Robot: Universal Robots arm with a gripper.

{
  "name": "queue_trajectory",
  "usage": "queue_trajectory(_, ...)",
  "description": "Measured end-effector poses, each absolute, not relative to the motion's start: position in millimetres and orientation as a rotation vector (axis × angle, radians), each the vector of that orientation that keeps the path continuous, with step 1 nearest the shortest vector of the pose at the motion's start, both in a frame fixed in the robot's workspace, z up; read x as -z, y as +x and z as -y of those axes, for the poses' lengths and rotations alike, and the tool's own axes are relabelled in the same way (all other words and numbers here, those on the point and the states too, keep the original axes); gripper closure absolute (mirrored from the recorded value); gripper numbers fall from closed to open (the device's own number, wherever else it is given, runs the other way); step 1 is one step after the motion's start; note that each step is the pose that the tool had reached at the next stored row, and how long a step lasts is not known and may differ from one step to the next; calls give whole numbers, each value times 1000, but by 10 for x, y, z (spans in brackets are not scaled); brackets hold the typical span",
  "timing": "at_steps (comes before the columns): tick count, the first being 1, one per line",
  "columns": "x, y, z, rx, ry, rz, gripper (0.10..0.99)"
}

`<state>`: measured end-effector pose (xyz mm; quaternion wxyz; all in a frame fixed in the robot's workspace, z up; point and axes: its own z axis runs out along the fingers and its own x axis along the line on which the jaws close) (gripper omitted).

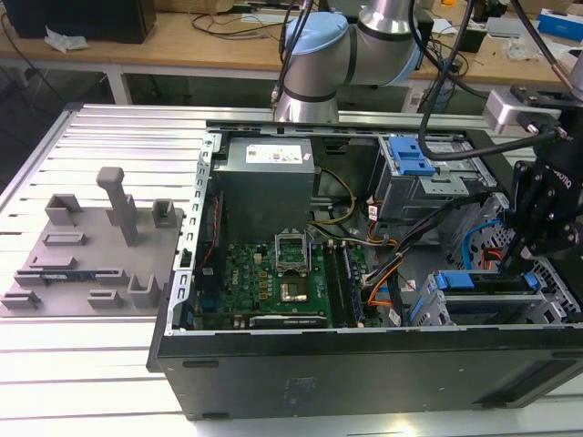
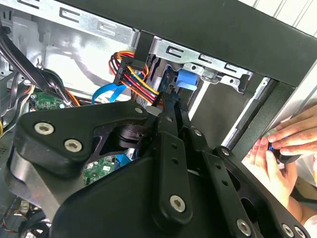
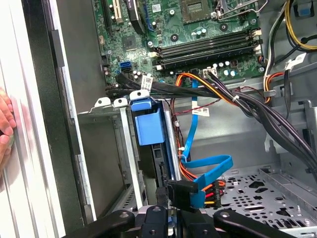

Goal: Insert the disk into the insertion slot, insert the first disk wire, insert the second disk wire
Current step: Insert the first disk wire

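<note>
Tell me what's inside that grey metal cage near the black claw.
The disk sits inside the insertion slot, its blue carrier end showing in the first wrist view. The cage walls cover the drive's body, so its silver face and labels cannot be seen.

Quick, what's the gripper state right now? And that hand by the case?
Gripper: closed on the red, yellow and black wires' connector.
Person's hand: holding a small dark object beside the case.
</note>
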<state>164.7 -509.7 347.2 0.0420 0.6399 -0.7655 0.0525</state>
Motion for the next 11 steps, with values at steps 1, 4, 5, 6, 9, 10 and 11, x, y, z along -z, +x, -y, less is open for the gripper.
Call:
queue_trajectory(1,-3471,1647,5098,-161,1958,2342,922)
queue_trajectory(4,-3465,1647,5100,-160,1960,2341,922)
queue_trajectory(5,-3464,1647,5101,-160,1960,2341,922)
queue_trajectory(6,-3459,1647,5103,-160,1961,2340,922)
queue_trajectory(9,-3451,1647,5105,-159,1962,2338,922)
queue_trajectory(10,-3448,1647,5105,-159,1963,2338,922)
queue_trajectory(11,-3446,1647,5105,-159,1963,2337,922)
